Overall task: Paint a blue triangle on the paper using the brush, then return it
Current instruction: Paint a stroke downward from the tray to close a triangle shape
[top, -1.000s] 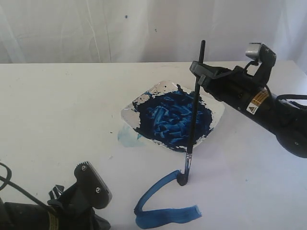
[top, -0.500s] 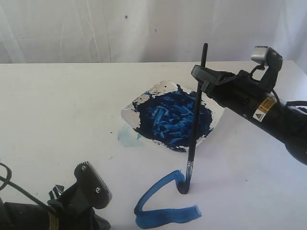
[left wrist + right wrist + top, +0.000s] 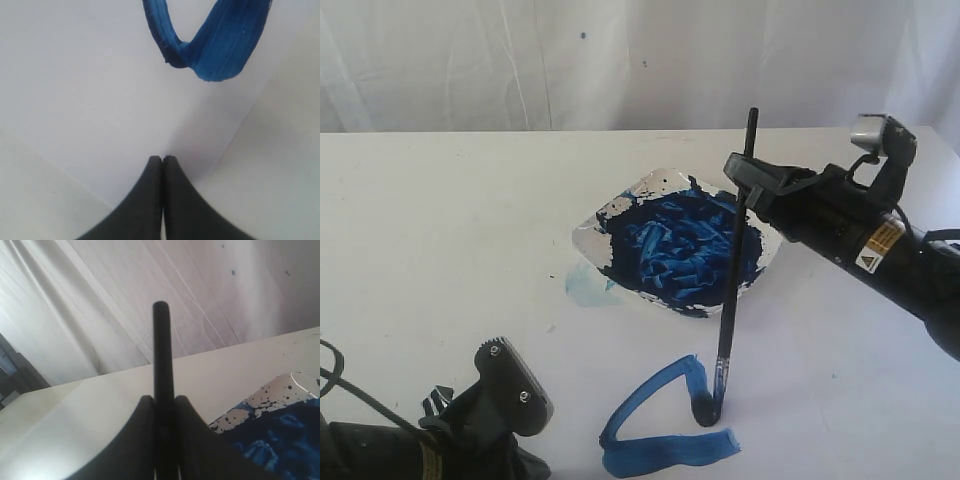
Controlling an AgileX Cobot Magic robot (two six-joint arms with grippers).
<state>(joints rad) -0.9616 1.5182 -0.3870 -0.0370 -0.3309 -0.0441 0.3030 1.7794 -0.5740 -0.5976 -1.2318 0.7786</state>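
My right gripper is shut on the black brush, which stands nearly upright with its tip touching the paper near the front. In the right wrist view the brush handle rises between the right gripper's two fingers. The blue triangle shows two thick strokes, and the brush tip rests between their right ends. A corner of those blue strokes appears in the left wrist view on the paper. My left gripper is shut and empty, low at the front left, its own arm hiding it in the exterior view.
A white dish full of dark-blue paint sits mid-table just behind the strokes. A pale blue smear lies at the dish's left corner. A white curtain hangs behind the table. The dish's speckled rim shows in the right wrist view.
My right gripper has moved right and toward the front with the brush. The tip has dragged a dark stroke down from the top of the upper stroke toward the lower one.
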